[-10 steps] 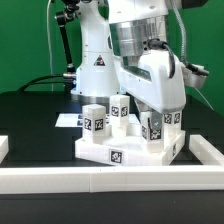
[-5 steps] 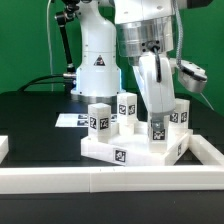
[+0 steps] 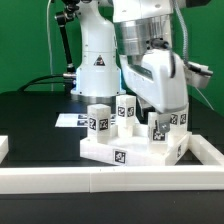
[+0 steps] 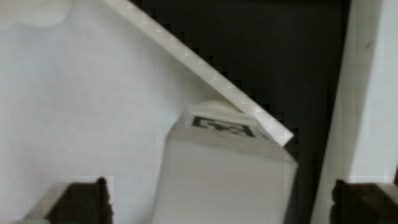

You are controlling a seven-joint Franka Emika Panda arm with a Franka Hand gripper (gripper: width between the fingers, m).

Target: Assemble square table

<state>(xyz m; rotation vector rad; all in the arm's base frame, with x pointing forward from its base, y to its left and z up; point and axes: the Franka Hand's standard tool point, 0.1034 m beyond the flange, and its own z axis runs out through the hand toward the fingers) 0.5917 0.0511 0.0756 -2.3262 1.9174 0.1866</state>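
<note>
The gripper [image 3: 158, 112] has just spread its jaws wide, letting go of the leg [image 3: 157, 131] it clamped a moment ago. In the wrist view that leg [image 4: 222, 170] stands free between the fingertips [image 4: 80, 200]. It stands at the slab's [image 3: 125, 152] near right corner, with other legs [image 3: 97, 119] around ten to twelve o'clock. This leg looks seated, by my judgement.

A black table [image 3: 30, 125] carries the square white slab [image 3: 135, 148] near the exterior view's right, white border rails [image 3: 60, 180] along the near edge, and a flat tag strip [image 3: 68, 120] farther back.
</note>
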